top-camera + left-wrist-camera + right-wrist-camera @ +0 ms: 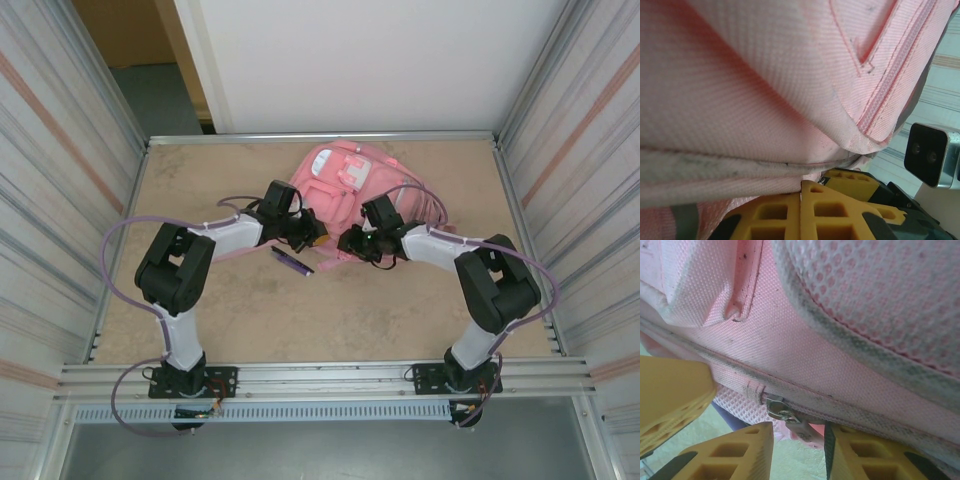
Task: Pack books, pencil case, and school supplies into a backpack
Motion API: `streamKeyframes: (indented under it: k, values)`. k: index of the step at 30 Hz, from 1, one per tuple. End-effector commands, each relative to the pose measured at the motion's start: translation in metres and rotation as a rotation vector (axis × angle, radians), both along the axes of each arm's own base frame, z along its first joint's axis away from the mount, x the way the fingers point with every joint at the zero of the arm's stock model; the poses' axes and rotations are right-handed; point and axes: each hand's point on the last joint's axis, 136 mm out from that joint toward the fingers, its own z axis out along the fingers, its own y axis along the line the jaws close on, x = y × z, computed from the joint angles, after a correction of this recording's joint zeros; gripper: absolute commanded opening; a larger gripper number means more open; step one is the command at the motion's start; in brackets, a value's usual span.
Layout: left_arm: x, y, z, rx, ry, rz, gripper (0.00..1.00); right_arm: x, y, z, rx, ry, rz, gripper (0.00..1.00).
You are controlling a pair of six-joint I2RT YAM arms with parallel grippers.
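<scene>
Okay, the pink backpack point(345, 180) lies at the far middle of the desk point(380, 310), white patch towards the back wall, and both arms reach in to its near edge. The left tool point(308, 238) is at the bag's near-left corner. From the left wrist, the left tool point(802, 186) has its yellow fingers point(840, 210) pressed tight together, with a folded seam of the backpack point(750, 90) caught right at the tips: a pinch on the fabric, it looks like.

Over on the other side, the right tool point(358, 247) sits at the near edge too, just beside the left one. The right wrist view has the right tool point(799, 429) set narrow, jaws apart with a small gap, and the metal zipper pull point(781, 411) with its pink tab sits in that gap. I cannot tell whether the pads touch it. Above it run the zip line and a pink mesh panel point(880, 290).

One purple pen point(292, 262) lies on the bare desk, just near of the left tool, outside the bag.
</scene>
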Motion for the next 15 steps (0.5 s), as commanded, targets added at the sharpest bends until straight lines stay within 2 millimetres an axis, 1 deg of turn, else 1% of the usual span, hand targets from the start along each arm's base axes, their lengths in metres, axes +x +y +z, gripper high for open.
streamKeyframes:
  k: [1, 4, 9, 13, 15]
  values:
    - [-0.015, -0.006, 0.021, -0.038, -0.006, -0.059, 0.0, -0.003, 0.005, -0.009, -0.007, 0.003, 0.017, 0.28]
    - [-0.015, -0.006, 0.023, -0.049, -0.005, -0.063, 0.0, -0.002, 0.008, -0.003, 0.008, -0.042, 0.038, 0.22]
    - [-0.016, -0.003, 0.02, -0.037, -0.001, -0.058, 0.0, -0.003, 0.011, 0.009, 0.009, -0.088, 0.086, 0.17]
    - [-0.017, -0.003, 0.02, -0.036, -0.005, -0.058, 0.0, -0.005, 0.016, 0.024, 0.016, -0.138, 0.122, 0.17]
    - [-0.016, -0.002, 0.018, -0.032, -0.001, -0.054, 0.0, -0.007, 0.017, 0.027, 0.021, -0.142, 0.135, 0.19]
